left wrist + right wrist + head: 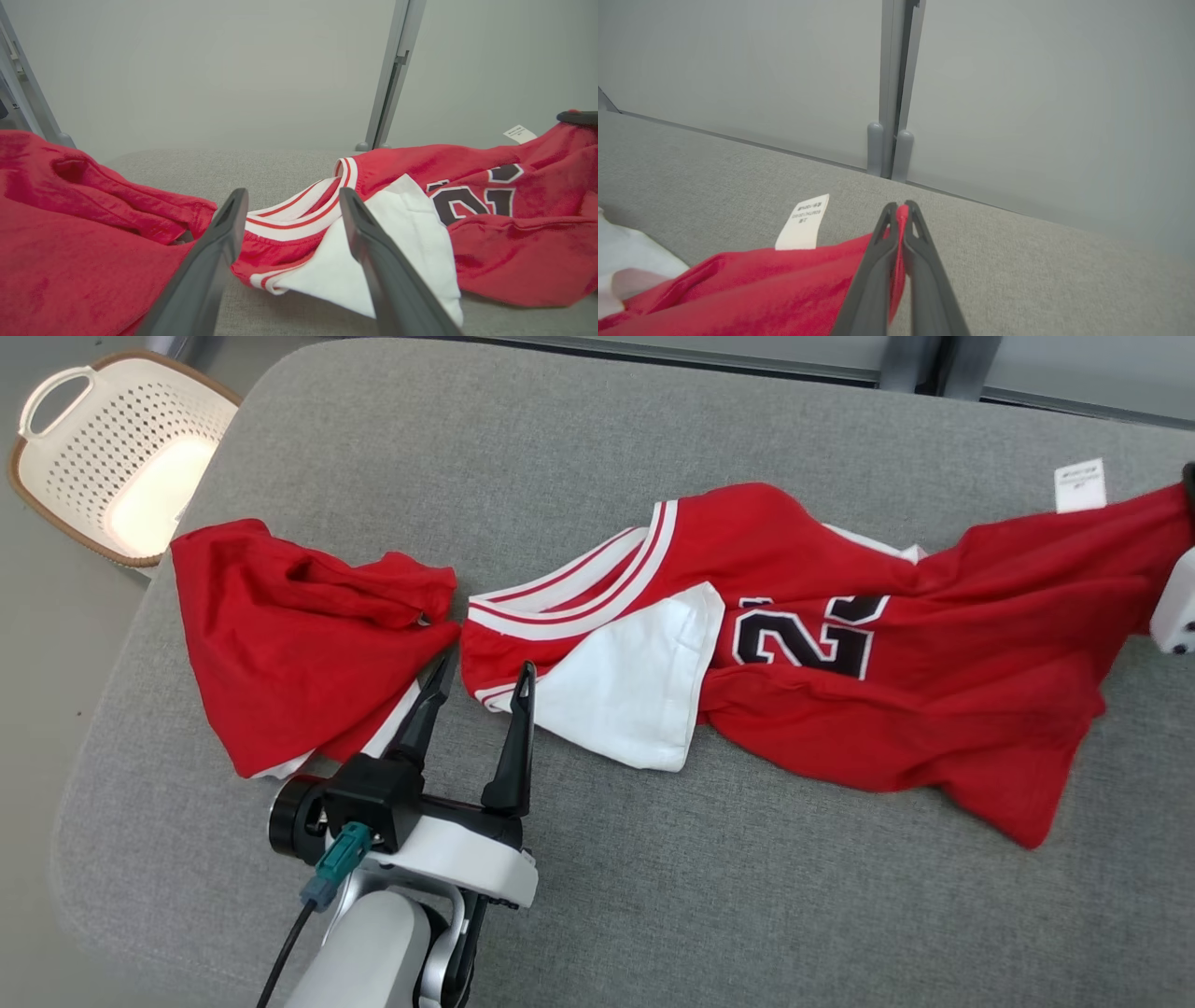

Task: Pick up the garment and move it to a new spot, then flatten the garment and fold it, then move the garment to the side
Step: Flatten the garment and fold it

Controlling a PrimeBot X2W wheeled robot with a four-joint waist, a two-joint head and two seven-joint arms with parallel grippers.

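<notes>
Head: I look steeply down over my left gripper [488,663].
Wrists: low, close behind my fingers [210,261]; all share the jersey [934,709].

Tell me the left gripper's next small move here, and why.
Probably ease the left gripper forward and close it on the striped edge of the jersey. It stands open with that edge just ahead of its fingertips, while the right gripper is shut on the jersey's other end. A second grip would let both arms lift and spread it.
</notes>
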